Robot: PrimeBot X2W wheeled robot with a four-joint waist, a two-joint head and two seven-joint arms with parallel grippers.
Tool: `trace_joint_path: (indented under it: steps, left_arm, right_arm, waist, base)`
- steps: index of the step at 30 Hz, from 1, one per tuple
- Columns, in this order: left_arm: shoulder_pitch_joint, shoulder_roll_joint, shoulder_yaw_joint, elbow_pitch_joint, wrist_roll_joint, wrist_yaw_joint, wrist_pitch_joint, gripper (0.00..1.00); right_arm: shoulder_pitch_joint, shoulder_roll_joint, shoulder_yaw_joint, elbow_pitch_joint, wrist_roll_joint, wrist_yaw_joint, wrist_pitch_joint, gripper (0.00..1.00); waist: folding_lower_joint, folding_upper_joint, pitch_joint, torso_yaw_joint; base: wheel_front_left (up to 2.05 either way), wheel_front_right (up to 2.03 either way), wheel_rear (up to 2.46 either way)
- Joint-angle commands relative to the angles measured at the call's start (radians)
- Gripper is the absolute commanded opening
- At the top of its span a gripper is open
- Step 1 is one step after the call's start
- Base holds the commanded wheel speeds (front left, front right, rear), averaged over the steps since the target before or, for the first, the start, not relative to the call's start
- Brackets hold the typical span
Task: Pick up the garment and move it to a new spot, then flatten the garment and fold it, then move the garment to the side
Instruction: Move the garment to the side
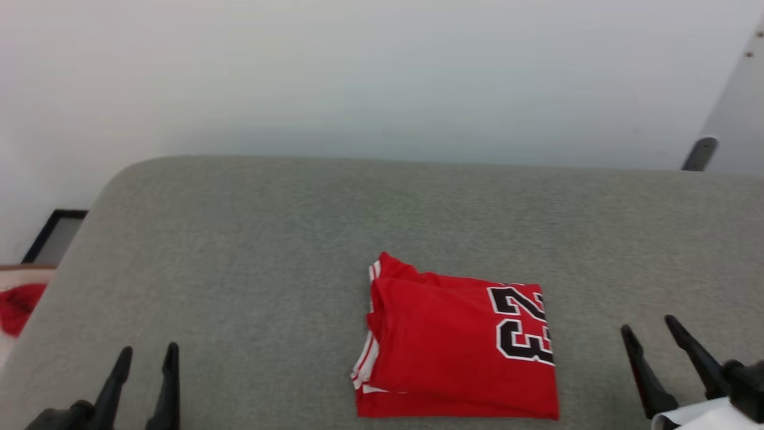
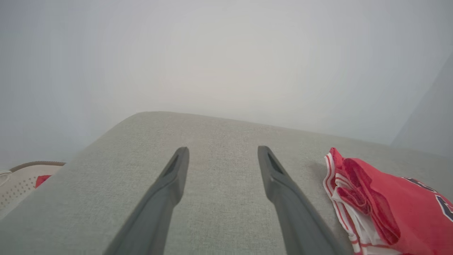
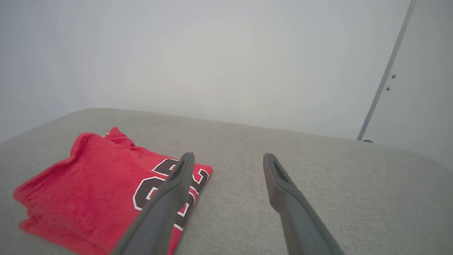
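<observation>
Head view is showing the red number 23 jersey [image 1: 459, 346] lying folded into a compact rectangle on the grey fabric table [image 1: 239, 239], near its front edge, slightly right of middle. The left gripper [image 1: 150, 347] and right gripper [image 1: 647, 323] are hovering over the table's front left and front right, both spread wide and carrying nothing. Flattening and folding are looking finished, with only the move toward the table's side seemingly remaining.
</observation>
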Motion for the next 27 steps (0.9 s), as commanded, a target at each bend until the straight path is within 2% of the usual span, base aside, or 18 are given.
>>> trace_joint_path:
  steps: [1, 10, 19, 27]
  left_arm:
    - [-0.015, 0.002, -0.001, 0.001, 0.003, 0.000, 0.002, 1.00]
    - [-0.039, 0.000, -0.028, 0.001, 0.002, 0.001, 0.002, 1.00]
    - [-0.077, -0.023, -0.058, 0.017, -0.003, 0.000, 0.000, 1.00]
    - [-0.120, -0.044, -0.082, 0.039, -0.004, -0.002, -0.002, 1.00]
  right_arm:
    - [-0.024, -0.007, 0.021, 0.008, 0.003, -0.001, 0.011, 1.00]
    - [-0.105, -0.053, 0.105, 0.058, 0.036, -0.001, 0.121, 1.00]
    - [-0.170, -0.105, 0.141, 0.098, 0.089, -0.001, 0.372, 1.00]
    - [-0.185, -0.097, 0.137, 0.099, 0.145, -0.001, 0.584, 1.00]
  waist:
    - [0.0000, -0.0001, 0.014, 0.044]
    - [0.0000, -0.0001, 0.049, 0.142]
    - [0.0000, -0.0001, 0.113, 0.200]
    - [0.0000, -0.0001, 0.165, 0.220]
  base:
    - [0.00, 0.00, 0.00]
    - [0.00, 0.00, 0.00]
    - [0.00, 0.00, 0.00]
    - [0.00, 0.00, 0.00]
